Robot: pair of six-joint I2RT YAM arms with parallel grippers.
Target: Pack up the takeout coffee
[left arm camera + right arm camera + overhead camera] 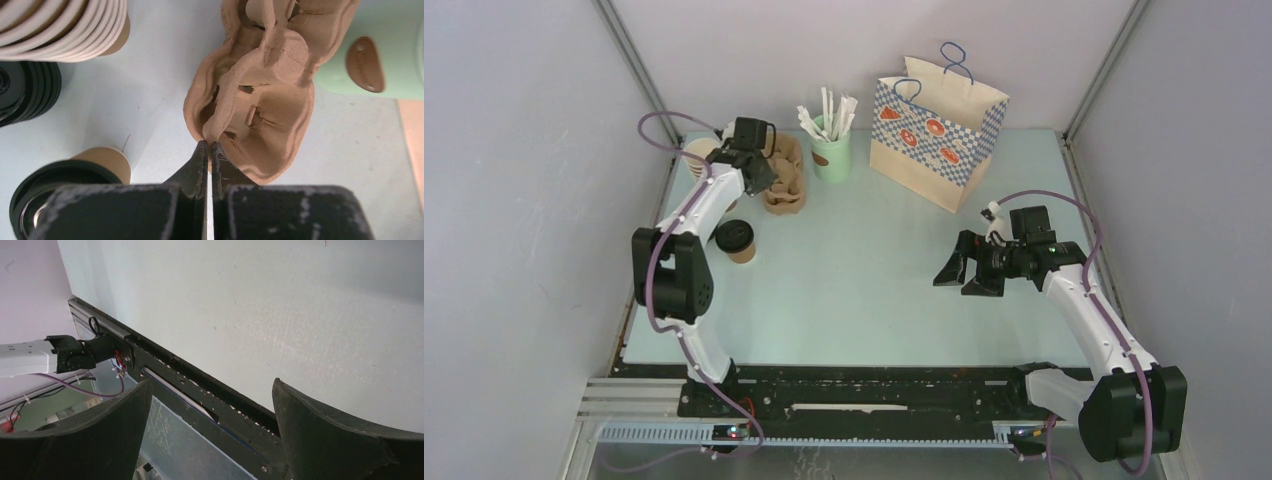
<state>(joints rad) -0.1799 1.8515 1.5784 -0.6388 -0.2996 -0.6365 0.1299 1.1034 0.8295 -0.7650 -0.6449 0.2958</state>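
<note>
Evidently the left gripper (209, 149) is pressed together on the thin near rim of the pulp cup carrier (270, 115), a pinch that looks meant to pull the tray out from beside the lidless cup stack (60, 25) so it can take a drink. 1 takeout coffee (736, 240), lid on, stands upright on the table (864, 300) beside the left arm, near the carrier but not in it. The right gripper (959, 280) hovers spread wide and empty, near the paper bag (936, 135), probably waiting to help load.
</note>
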